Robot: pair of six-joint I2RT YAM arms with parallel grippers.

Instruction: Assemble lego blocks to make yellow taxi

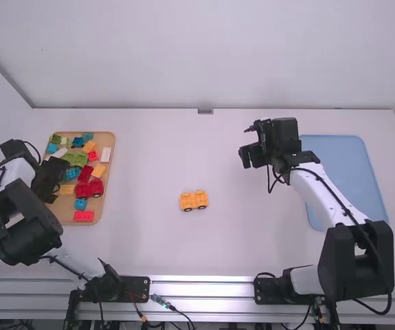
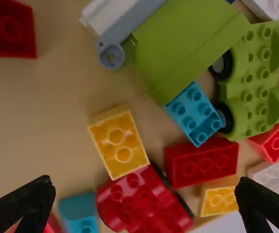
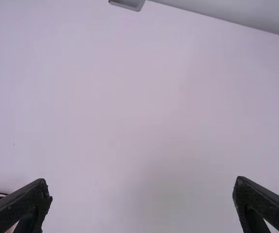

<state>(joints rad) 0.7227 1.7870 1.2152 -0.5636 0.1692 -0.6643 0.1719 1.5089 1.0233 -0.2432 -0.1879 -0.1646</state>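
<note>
The left gripper [image 2: 145, 188] is hanging over the tray [image 1: 106, 213] with its fingers spread wide and nothing between them, presumably because the next yellow part is having to come from there; a yellow brick [image 2: 119, 143] is lying against the red car base [image 2: 144, 201], its hollow side apparently facing up, so it is probably needing a turn before it is fitting anywhere; the red car base is crowding one end, which is perhaps making a grasp across the brick's free sides the safer choice.

The yellow car base [image 1: 194, 201] is standing on its wheels on the table [image 1: 149, 240], between the two arms, likely so that either is reaching it; the right gripper [image 3: 143, 189] is waiting above the table, its fingers also well apart and empty, perhaps being kept ready to steady the base; the blue mat [image 1: 348, 179] is lying beside the right arm [image 1: 328, 192], possibly serving as a place for the finished taxi.

Three wheeled bases are showing: one yellow on the table, one red and one green car base [image 2: 255, 80] in the tray; three yellow bricks are sharing that tray; two grippers, one tray and one mat are completing the count.
</note>
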